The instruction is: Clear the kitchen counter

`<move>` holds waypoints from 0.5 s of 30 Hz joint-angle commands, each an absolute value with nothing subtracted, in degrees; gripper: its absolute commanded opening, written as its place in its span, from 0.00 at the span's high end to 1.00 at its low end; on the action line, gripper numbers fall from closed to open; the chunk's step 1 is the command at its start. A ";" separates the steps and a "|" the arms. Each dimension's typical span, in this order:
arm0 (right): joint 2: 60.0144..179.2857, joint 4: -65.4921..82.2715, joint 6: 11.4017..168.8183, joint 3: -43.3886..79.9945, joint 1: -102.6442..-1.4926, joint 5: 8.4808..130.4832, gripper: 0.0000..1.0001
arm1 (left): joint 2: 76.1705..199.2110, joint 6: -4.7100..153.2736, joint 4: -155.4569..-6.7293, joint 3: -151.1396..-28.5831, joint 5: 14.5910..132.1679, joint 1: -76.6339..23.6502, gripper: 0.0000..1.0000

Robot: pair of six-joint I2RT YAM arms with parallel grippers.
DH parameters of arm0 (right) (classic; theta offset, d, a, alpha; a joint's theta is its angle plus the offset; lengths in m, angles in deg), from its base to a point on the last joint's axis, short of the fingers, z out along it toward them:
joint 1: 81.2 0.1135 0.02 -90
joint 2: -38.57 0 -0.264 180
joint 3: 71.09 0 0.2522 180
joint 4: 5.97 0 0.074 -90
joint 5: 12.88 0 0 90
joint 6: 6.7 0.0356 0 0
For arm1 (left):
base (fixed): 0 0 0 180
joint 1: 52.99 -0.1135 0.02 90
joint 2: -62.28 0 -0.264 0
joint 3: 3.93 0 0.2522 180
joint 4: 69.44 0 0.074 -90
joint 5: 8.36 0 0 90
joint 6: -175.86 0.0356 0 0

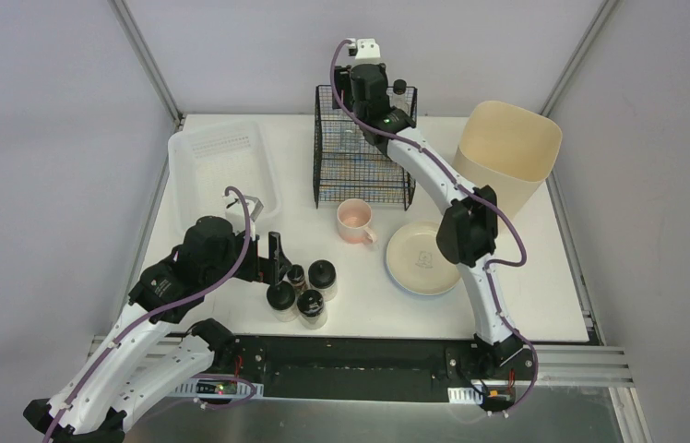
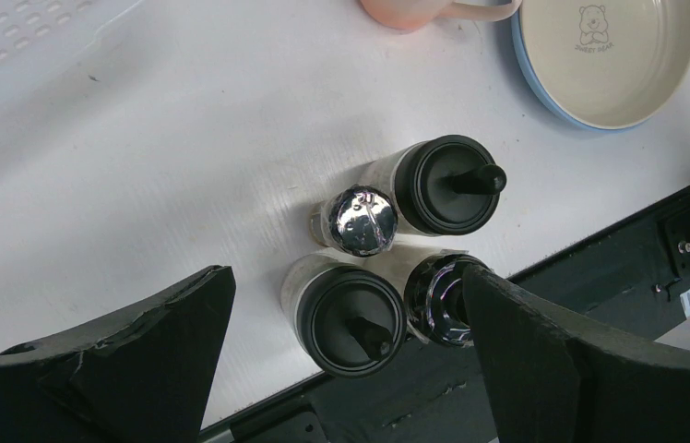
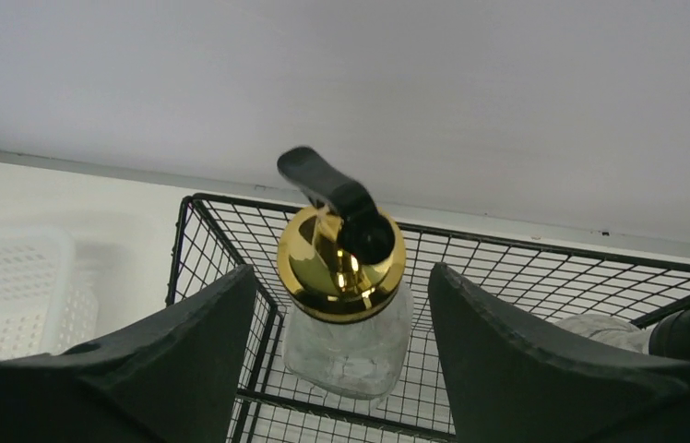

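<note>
The white kitchen counter [image 1: 544, 295] carries several small spice jars [image 1: 303, 291] near its front edge, a pink mug [image 1: 355, 221] and a cream plate [image 1: 422, 257]. My left gripper [image 1: 274, 261] is open just above the jars. In the left wrist view my left gripper [image 2: 346, 323] straddles a black-lidded jar [image 2: 350, 318], and its right finger [image 2: 544, 351] overlaps a shiny-lidded jar [image 2: 435, 300] without touching it. My right gripper [image 1: 362, 115] is open over the black wire rack [image 1: 364, 185]. In the right wrist view my right gripper [image 3: 341, 323] stands either side of a gold-capped glass dispenser [image 3: 346, 341] without touching it.
A translucent white tray [image 1: 196, 189] lies at the back left and shows in the right wrist view [image 3: 9, 286]. A beige bin [image 1: 505, 148] stands at the back right. A second black-capped bottle [image 1: 399, 89] is in the rack. Grey walls enclose the counter.
</note>
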State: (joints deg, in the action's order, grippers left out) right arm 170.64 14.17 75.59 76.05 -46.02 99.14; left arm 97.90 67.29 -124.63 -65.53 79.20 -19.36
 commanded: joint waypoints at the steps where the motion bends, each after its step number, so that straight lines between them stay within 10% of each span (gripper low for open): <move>1: 163.82 8.95 75.53 72.84 -45.11 99.79 0.27 | 98.23 68.07 -124.59 -65.43 80.32 -19.93 0.00; 15: 140.30 1.40 70.55 45.72 -38.98 104.13 0.17 | 98.39 68.20 -124.94 -65.44 81.29 -19.94 0.00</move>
